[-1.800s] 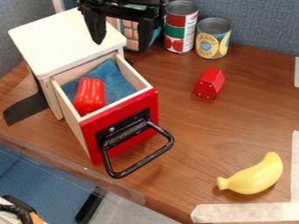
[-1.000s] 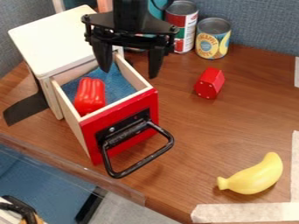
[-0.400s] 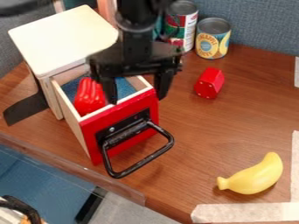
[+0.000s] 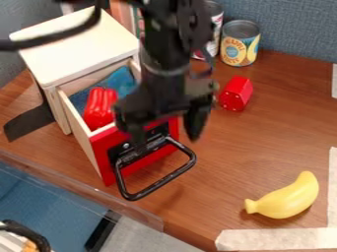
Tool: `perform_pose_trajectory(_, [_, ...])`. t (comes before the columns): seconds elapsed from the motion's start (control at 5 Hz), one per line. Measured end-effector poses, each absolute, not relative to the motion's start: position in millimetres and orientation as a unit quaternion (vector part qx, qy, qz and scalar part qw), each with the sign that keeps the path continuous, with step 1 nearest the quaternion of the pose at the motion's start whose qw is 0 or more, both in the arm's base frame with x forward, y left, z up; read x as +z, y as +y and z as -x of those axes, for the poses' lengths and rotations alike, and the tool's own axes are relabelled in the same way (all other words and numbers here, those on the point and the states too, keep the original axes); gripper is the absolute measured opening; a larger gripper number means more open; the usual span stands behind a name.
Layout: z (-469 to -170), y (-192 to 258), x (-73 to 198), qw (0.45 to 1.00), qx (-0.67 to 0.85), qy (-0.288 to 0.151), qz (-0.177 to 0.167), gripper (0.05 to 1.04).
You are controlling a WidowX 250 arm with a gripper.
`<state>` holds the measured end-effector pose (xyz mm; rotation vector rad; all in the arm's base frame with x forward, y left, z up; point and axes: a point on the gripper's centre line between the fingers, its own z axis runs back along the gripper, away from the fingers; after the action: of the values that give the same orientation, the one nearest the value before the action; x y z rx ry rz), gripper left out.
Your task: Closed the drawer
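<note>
My gripper (image 4: 166, 140) hangs over the front right part of the drawer, its two fingers spread apart with nothing between them. One finger is above the drawer's front, the other above the wooden table beside it. The drawer (image 4: 105, 156) stands pulled out of the small white-topped cabinet (image 4: 72, 47); it has a red front with a black loop handle (image 4: 154, 185). A red toy pepper (image 4: 100, 108) lies inside on blue cloth (image 4: 118, 81).
A red block (image 4: 235, 93) lies right of the gripper. Behind it stand a fruit can (image 4: 240, 43) and another can (image 4: 215, 29). A yellow banana (image 4: 284, 198) lies at the lower right, near white tape (image 4: 283, 239). The table edge (image 4: 85, 189) runs along the lower left.
From above the cabinet's top, my gripper has come forward and down the view, past the drawer's inside to its front. The drawer, pepper and other objects have stayed put.
</note>
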<state>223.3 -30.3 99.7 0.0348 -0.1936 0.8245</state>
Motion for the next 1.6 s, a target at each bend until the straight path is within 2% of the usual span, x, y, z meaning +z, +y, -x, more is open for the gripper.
perform_pose_trajectory(0.4, [-207, -42, 76, 0.876, 0.473, -0.094, -0.006, 1.001])
perform_pose_trajectory(0.6, [-205, -46, 70, 0.865, 0.494, -0.089, 0.012, 1.001])
perform_pose_trajectory(1.2, [-203, -54, 45, 0.852, 0.519, -0.041, 0.059, 1.001])
perform_pose_trajectory(1.6, [-205, -49, 27, 0.85, 0.522, -0.025, 0.06, 1.001])
